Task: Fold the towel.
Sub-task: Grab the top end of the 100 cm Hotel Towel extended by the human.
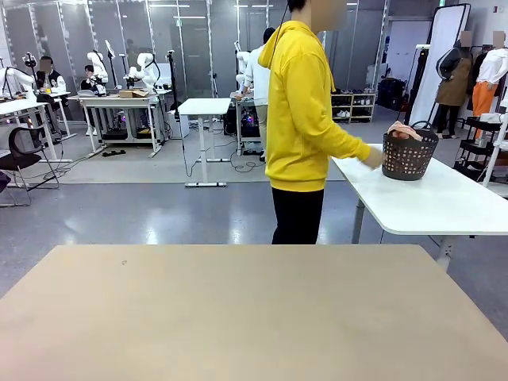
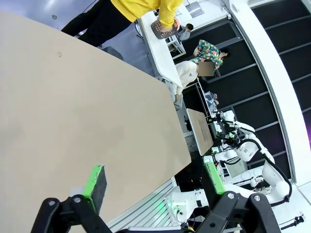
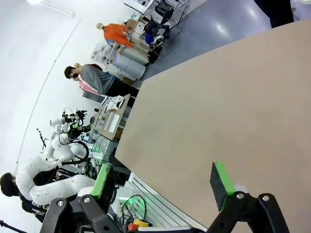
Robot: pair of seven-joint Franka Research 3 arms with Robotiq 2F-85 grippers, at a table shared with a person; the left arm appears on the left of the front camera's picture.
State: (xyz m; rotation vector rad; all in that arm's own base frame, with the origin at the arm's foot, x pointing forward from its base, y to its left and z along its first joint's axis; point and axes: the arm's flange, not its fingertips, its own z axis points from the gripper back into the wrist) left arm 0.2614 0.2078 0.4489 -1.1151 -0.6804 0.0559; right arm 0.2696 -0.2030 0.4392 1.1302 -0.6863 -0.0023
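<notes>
Towel (image 1: pixel 405 130) bunched in black basket (image 1: pixel 409 156), far edge of side table (image 1: pixel 444 202); person's hand (image 1: pixel 373 157) just beside basket. Left gripper (image 2: pixel 154 177), right gripper (image 3: pixel 161 178): fingers wide, over worktop (image 1: pixel 254 317). We judge: wait for towel laid flat, then pinch corners.

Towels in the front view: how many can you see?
1: a pink towel bunched in the black basket on the white side table at far right, by the person's hand. More may be hidden underneath.
</notes>
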